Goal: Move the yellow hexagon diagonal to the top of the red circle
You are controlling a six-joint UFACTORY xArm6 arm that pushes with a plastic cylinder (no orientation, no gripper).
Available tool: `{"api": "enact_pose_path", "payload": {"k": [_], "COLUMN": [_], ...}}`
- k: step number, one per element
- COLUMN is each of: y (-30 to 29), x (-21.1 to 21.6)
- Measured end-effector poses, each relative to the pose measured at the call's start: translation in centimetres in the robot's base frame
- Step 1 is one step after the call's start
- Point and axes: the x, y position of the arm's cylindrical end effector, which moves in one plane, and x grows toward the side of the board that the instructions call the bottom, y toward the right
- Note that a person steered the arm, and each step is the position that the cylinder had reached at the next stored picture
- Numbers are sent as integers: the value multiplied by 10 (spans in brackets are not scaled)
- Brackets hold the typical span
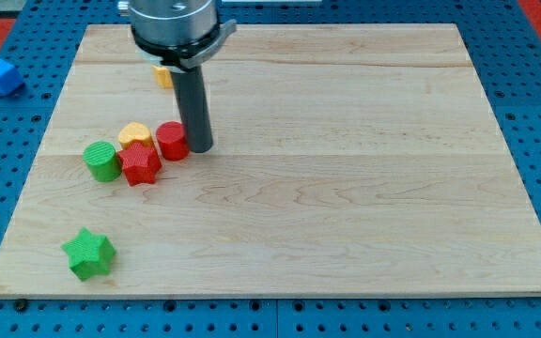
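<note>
My tip (198, 148) rests on the board and touches the right side of the red circle (171, 141). A yellow block (135, 134), its shape unclear, sits just left of the red circle and touches it. A red star (140, 163) lies below and to the left of the circle, against both. A second yellow block (162, 76) lies nearer the view's top, partly hidden behind the rod, so I cannot make out its shape.
A green circle (102, 161) stands left of the red star. A green star (89, 253) lies near the board's bottom left corner. A blue block (1, 76) sits off the wooden board (346, 207) at the view's left.
</note>
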Motion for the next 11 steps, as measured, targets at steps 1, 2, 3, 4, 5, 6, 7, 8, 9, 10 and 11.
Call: {"api": "enact_pose_path", "payload": {"k": [1,2,3,4,5,6,7,8,9,10,11], "y": [-12,11,0,-14,-14,-27,-46,-53,-53,-49,-30], "x": [0,-48,-117,-142,-167,-178,-170,-153,-126,-110,-110]}}
